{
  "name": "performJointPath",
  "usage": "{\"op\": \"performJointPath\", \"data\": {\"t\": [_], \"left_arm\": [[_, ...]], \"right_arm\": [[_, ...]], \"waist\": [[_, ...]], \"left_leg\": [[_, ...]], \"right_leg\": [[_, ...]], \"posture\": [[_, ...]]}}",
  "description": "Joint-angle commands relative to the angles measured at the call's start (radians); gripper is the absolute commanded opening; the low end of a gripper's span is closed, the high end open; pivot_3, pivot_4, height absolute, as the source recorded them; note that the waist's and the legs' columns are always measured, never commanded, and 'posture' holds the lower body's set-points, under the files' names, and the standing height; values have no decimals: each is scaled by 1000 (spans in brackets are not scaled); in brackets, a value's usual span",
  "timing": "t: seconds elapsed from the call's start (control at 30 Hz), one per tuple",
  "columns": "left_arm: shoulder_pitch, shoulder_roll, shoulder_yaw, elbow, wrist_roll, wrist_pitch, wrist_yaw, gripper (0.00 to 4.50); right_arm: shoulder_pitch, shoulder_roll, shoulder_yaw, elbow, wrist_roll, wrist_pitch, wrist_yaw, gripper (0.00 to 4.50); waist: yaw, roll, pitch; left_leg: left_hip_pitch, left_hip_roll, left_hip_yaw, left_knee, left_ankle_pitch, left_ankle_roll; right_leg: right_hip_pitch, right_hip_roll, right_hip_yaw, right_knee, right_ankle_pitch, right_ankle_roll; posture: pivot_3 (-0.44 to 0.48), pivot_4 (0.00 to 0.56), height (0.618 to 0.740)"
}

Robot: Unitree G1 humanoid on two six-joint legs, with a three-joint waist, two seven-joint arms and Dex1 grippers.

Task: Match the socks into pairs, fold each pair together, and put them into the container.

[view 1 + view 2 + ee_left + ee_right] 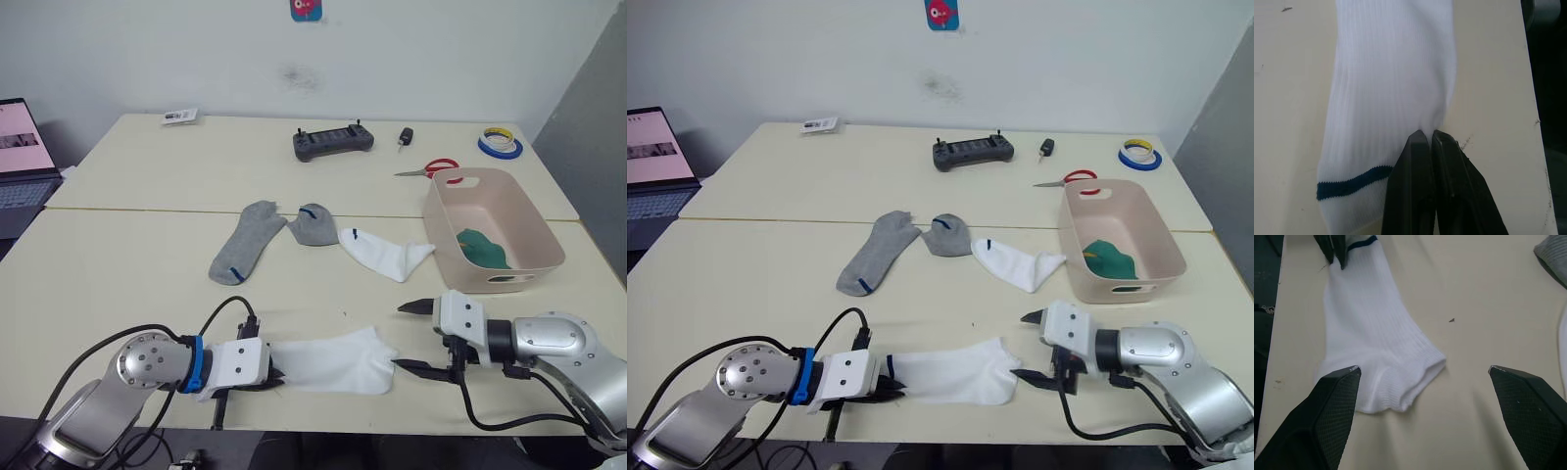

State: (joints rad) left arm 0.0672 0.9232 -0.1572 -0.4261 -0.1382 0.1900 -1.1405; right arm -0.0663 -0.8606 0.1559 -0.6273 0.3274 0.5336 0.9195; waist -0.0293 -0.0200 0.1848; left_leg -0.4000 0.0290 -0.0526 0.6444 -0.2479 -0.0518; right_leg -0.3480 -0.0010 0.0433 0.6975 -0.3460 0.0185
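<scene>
1. White sock, near [333, 360]: laid flat by the front edge of the table [127, 284], toe with a thin blue band toward the robot's left. The toe end is pinched between the closed fingers of the left gripper [272, 380]; in the left wrist view the 2 black fingers [1418, 196] are seen pressed together on the fabric just above the band.

2. Right gripper [414, 338]: held at the cuff end of the near white sock, fingers spread wide, nothing between them. 1 fingertip lies just beside the cuff; whether it touches the fabric cannot be told.

3. White sock, far [382, 255]: laid mid-table, just left of the container, small blue mark at its toe.

4. Grey socks, 2: 1 stretched long [242, 243], 1 bunched short [313, 225], side by side and touching, left of the far white sock. Blue marks are seen on both.

5. Container [446, 217]: pale pink tub at the table's right side, upright. Green fabric with a yellow mark [482, 247] lies inside, probably the green socks.

6. Other items at the table's far side: black controller [333, 141], scissors with red handles [431, 168], tape rolls [500, 143], small card [180, 116]. An open laptop [20, 162] stands at the far left.
</scene>
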Motion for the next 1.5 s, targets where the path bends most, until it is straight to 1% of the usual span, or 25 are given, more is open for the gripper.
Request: {"op": "performJointPath", "data": {"t": [0.03,0.07,0.1,0.13,0.23,0.27,0.37,0.43,0.5,0.6,0.8,0.9,0.93,0.97,1.0,1.07,1.13,1.2,1.23,1.3,1.37,1.43,1.5], "left_arm": [[-8,-18,21,11,-40,35,11,23],[-9,-17,25,11,-39,27,12,466],[-9,-15,29,16,-33,3,11,651],[-8,-13,31,20,-30,-14,12,958],[-6,-37,88,37,-66,-48,41,1894],[-8,-47,122,46,-91,-51,51,2204],[-4,-53,234,60,-208,27,50,3141],[6,-47,283,75,-235,62,58,3141],[16,-48,319,91,-248,63,56,3141],[32,-47,349,88,-284,95,48,3141],[53,-58,342,98,-277,68,51,3141],[47,-90,334,122,-253,41,94,3141],[40,-102,338,132,-249,33,110,2772],[36,-112,344,139,-250,30,120,2585],[34,-118,347,142,-250,28,125,2278],[40,-125,363,128,-281,49,125,1596],[48,-130,384,112,-316,69,130,1016],[48,-134,415,102,-328,77,156,330],[50,-135,430,96,-337,87,164,76],[60,-130,448,81,-351,103,168,33],[62,-133,458,51,-367,127,184,33],[38,-141,456,17,-392,162,209,33],[19,-145,454,-1,-419,189,218,33]], "right_arm": [[-16,-2,3,-38,-9,-19,4,4500],[-16,-2,4,-39,-9,-19,4,4500],[-18,-1,6,-40,-10,-17,3,4500],[-19,0,7,-41,-11,-15,2,4500],[-18,7,9,-49,-10,-10,-6,4500],[-17,11,9,-54,-9,-8,-11,4500],[-16,28,7,-62,-4,-1,-24,4500],[-16,36,5,-64,-4,2,-30,4500],[-18,47,5,-66,-2,7,-39,4500],[-25,60,10,-67,-1,13,-47,4500],[-40,75,19,-68,-2,22,-56,4500],[-50,87,17,-67,-7,24,-68,4500],[-52,90,10,-65,-6,27,-74,4500],[-53,93,1,-64,-3,30,-79,4500],[-54,94,-5,-62,-1,32,-82,4500],[-52,94,-30,-62,9,39,-93,4500],[-47,92,-56,-64,17,48,-105,4500],[-34,85,-86,-69,13,58,-125,4500],[-27,85,-101,-72,12,64,-138,4500],[-16,91,-124,-77,14,80,-162,4500],[-8,130,-135,-72,-5,118,-239,4500],[-19,180,-110,-59,-49,152,-332,4500],[-32,212,-85,-56,-82,168,-378,4500]], "waist": [[0,0,0],[1,0,0],[1,0,0],[1,0,0],[1,0,0],[1,0,0],[0,0,0],[0,0,0],[0,0,0],[0,0,0],[1,0,0],[0,0,0],[0,0,0],[0,0,0],[0,0,0],[0,0,0],[0,0,0],[0,0,0],[1,0,0],[0,0,0],[0,0,0],[0,-1,-1],[0,-1,-1]], "left_leg": [[0,0,0,0,0,0],[0,0,0,0,0,0],[0,0,0,0,0,0],[0,0,0,0,0,0],[0,0,0,0,0,0],[0,0,0,0,0,0],[0,1,-1,0,0,0],[0,1,-1,0,0,0],[0,0,-1,0,0,0],[0,0,-1,0,0,0],[0,0,-1,0,0,0],[0,0,-1,0,0,0],[0,0,-1,0,0,0],[0,0,-1,0,0,0],[0,0,-1,0,0,0],[0,0,-1,0,0,0],[0,0,-1,0,0,0],[0,0,-1,0,0,0],[0,0,-1,0,0,0],[0,0,-1,0,0,0],[0,0,0,0,0,0],[0,1,-1,0,0,0],[0,0,-1,0,0,0]], "right_leg": [[0,0,0,0,0,0],[0,0,0,0,0,0],[0,0,0,0,0,0],[0,0,0,0,0,0],[0,0,0,0,0,0],[0,0,0,0,0,0],[0,0,-1,0,0,0],[0,0,-1,0,0,0],[0,0,-1,0,0,0],[0,-1,0,0,0,0],[0,-1,0,0,0,0],[0,-1,0,0,0,0],[0,-1,-1,0,0,0],[0,-1,-1,0,0,0],[0,-1,-1,0,0,0],[0,-1,-1,0,0,0],[0,-1,0,0,0,0],[0,-1,-1,0,0,0],[0,-1,-1,0,0,0],[0,-1,-1,0,0,0],[0,-1,0,0,0,0],[0,-1,-1,0,0,0],[0,-1,0,1,0,0]], "posture": [[0,150,737],[0,150,737],[0,150,737],[0,150,737],[0,150,737],[0,150,737],[0,150,737],[0,150,737],[0,150,737],[0,150,737],[0,150,737],[0,150,737],[0,150,737],[0,150,737],[0,150,737],[0,150,737],[0,150,737],[0,150,737],[0,150,737],[0,150,737],[0,150,737],[0,150,737],[0,150,737]]}}
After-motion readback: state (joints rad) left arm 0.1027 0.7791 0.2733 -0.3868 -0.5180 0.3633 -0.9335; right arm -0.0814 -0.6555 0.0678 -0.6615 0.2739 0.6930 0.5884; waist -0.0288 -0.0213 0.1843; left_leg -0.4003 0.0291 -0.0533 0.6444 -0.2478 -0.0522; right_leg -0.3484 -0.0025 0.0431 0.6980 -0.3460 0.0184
